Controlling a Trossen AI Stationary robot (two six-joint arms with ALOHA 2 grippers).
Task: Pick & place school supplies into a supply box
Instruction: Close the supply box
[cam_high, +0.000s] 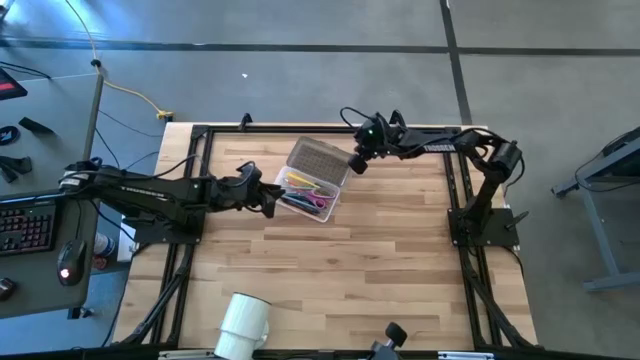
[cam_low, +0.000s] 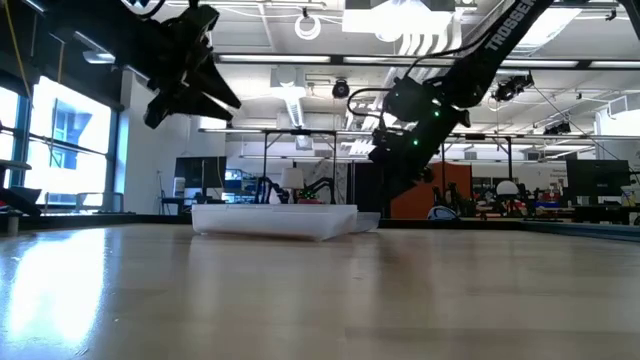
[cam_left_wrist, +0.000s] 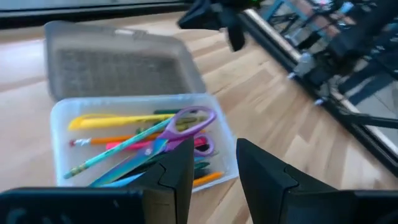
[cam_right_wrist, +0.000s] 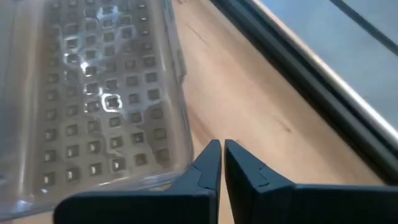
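I see the supply box (cam_high: 312, 192) on the table (cam_high: 330, 270), lid (cam_high: 318, 159) open, pens and scissors (cam_left_wrist: 180, 127) inside. My right hand (cam_high: 356, 163) is clenched, empty, beside the lid. My left hand (cam_high: 270, 197) hovers released near the box.

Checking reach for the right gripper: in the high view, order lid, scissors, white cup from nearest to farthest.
From the right gripper:
1. Lid, right beside it, at the box's far side.
2. Scissors, inside the box, toward the left arm.
3. White cup, lying at the table's near edge.
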